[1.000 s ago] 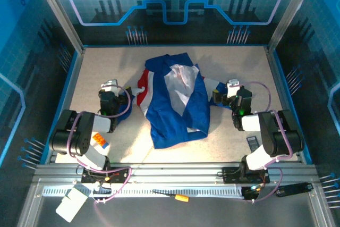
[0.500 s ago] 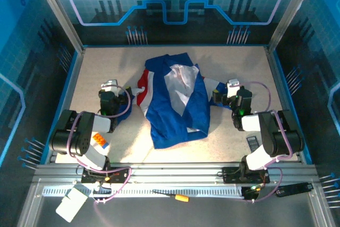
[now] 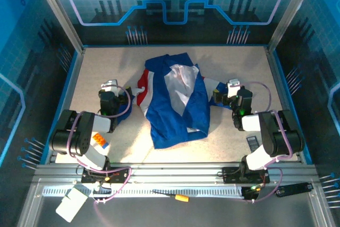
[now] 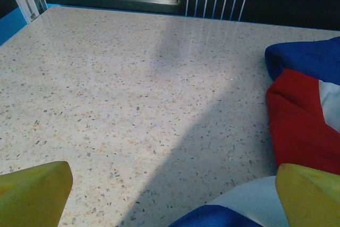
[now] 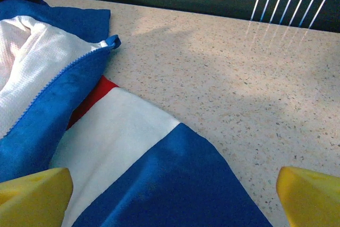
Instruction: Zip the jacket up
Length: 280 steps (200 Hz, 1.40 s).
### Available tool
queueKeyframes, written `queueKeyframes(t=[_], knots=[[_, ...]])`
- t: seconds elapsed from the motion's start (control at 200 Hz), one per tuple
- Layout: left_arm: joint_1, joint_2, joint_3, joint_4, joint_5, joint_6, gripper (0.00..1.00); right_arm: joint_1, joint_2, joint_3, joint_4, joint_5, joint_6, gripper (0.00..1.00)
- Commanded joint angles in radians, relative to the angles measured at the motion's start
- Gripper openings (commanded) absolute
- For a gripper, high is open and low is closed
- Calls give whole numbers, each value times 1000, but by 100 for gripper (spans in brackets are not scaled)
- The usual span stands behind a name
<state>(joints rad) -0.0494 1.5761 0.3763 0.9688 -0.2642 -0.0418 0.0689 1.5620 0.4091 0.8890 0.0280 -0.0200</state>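
Note:
The blue jacket (image 3: 178, 110) lies crumpled in the middle of the table, its front open and white lining showing. My left gripper (image 3: 110, 85) stands open at the jacket's left side, over a sleeve with red and white bands (image 4: 300, 126). Its yellow fingertips (image 4: 32, 195) are wide apart, with table and a bit of sleeve between them (image 4: 172, 200). My right gripper (image 3: 232, 85) is open at the jacket's right side (image 5: 172, 200), low over a sleeve of the jacket (image 5: 122, 131). The blue zipper edge (image 5: 69, 75) runs along the lining to the left of that sleeve.
The speckled table (image 3: 106, 67) is walled by blue rails and dark panels. An orange item (image 3: 100, 141) lies by the left arm's base. A small dark item (image 3: 252, 143) lies by the right base. A yellow-handled screwdriver (image 3: 178, 197) rests on the front rail.

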Motion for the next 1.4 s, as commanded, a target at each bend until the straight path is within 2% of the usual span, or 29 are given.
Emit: queueKeyframes(t=[0.0,0.1,0.215,0.335,0.415,0.495,0.585,0.65,0.74,0.84,0.94,1.09,1.19,1.236,1.316,1.396], knots=[[8,-54,-29,4,-12,22,99,-21,-60,-8,-32,46,36,100],[8,-164,-42,-69,-35,13,99,-20,-144,33,-185,60,39,100],[7,-324,14,-334,-37,-45,95,-10,-229,158,-515,108,142,99],[-4,-442,97,-580,37,-129,87,8,-276,271,-779,22,216,91],[-55,-477,192,-799,80,-193,82,46,-289,321,-897,8,255,87],[-170,-475,275,-985,89,-239,80,108,-281,364,-1003,-1,285,84],[-351,-440,342,-1124,57,-303,80,187,-250,391,-1101,-14,318,80],[-491,-395,374,-1175,4,-367,80,230,-217,388,-1121,-76,366,74],[-670,-293,416,-1209,-65,-463,71,247,-171,337,-1061,-221,451,61],[-821,-132,524,-1293,-117,-531,61,261,-118,287,-1007,-264,519,45],[-906,20,651,-1409,-145,-586,56,295,-76,288,-1025,-246,521,41],[-961,176,750,-1469,-135,-624,69,332,-20,308,-1057,-233,514,43],[-967,249,772,-1457,-118,-638,69,336,11,309,-1073,-216,514,43],[-968,264,780,-1453,-115,-636,64,336,18,306,-1078,-205,517,43],[-968,233,785,-1457,-121,-619,40,338,17,309,-1099,-185,513,42],[-966,124,733,-1410,-143,-602,17,337,4,313,-1120,-163,499,42]])
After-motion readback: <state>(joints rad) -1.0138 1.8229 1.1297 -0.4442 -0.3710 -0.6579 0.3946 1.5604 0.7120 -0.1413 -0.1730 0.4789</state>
